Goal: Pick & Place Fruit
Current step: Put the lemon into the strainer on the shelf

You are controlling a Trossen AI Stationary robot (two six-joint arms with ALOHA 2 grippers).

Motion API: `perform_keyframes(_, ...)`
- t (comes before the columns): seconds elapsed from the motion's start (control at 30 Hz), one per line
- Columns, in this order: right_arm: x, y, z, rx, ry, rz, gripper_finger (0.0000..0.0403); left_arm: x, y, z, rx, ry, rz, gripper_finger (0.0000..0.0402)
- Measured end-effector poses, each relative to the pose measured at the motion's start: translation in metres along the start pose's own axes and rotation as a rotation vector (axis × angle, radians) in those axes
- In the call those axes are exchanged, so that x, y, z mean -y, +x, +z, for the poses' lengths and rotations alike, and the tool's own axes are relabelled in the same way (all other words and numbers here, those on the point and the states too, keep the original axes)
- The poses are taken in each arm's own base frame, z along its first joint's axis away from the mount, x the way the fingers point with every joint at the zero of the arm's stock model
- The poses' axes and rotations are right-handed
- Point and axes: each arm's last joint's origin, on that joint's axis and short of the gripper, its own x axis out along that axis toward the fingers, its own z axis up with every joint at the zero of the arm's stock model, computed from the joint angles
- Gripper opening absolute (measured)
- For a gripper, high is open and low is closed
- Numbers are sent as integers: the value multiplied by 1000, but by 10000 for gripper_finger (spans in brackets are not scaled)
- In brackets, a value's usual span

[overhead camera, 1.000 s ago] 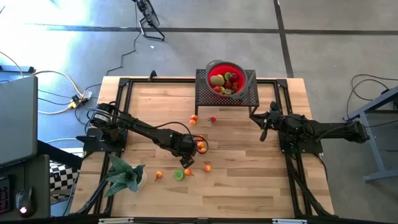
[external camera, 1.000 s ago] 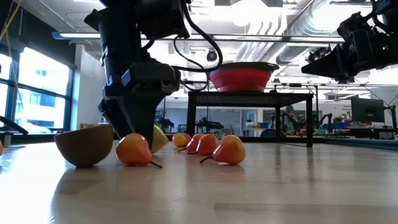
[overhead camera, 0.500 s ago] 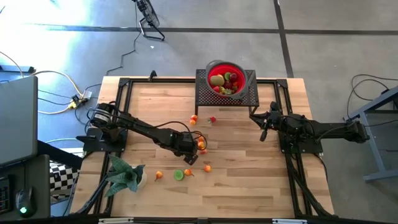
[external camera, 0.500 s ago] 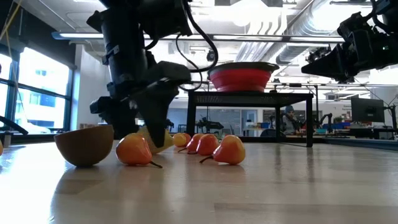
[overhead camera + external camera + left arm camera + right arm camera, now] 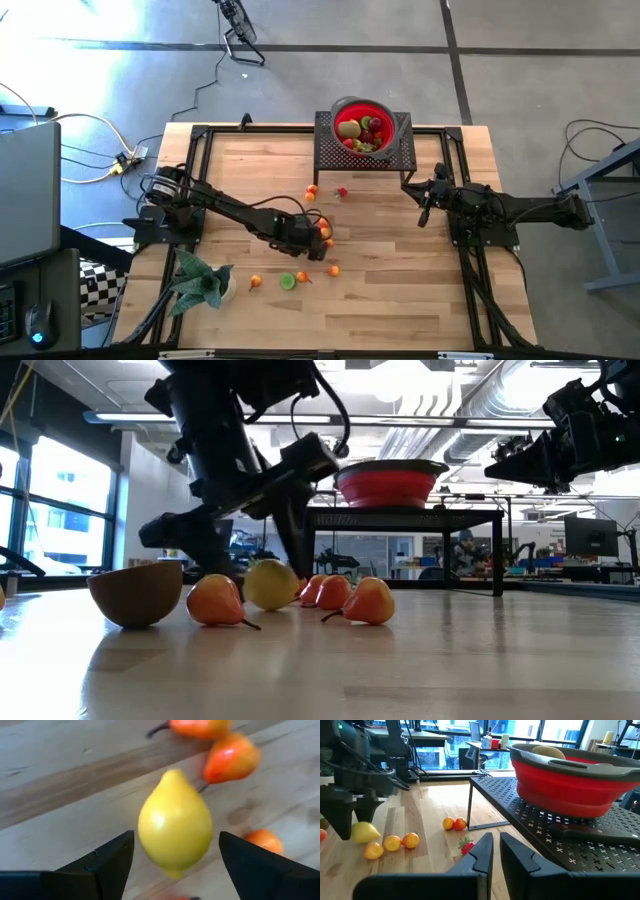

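Four cameras, one table

The high view looks straight down on the whole wooden table (image 5: pixel 400 260) from well above; the low view sits at tabletop height, close to the scattered fruit, facing level into the room. The left wrist view peers down between its own fingers, very near a yellow lemon (image 5: pixel 175 822); that same lemon (image 5: pixel 270 584) shows in the low view and, farther off, in the right wrist view (image 5: pixel 365 832), which looks across the table past the red bowl (image 5: pixel 565 775).

A red bowl (image 5: pixel 570 785) sits on a perforated rack (image 5: pixel 540 820) above scattered fruit (image 5: pixel 390 842).
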Motion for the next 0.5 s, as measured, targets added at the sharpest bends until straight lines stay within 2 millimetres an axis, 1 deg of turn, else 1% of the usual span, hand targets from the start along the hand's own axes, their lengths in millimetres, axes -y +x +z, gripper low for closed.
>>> perform_keyframes(0.5,0,0,-1,-7,-3,0,26,5,0,2,35,-3,-54,282)
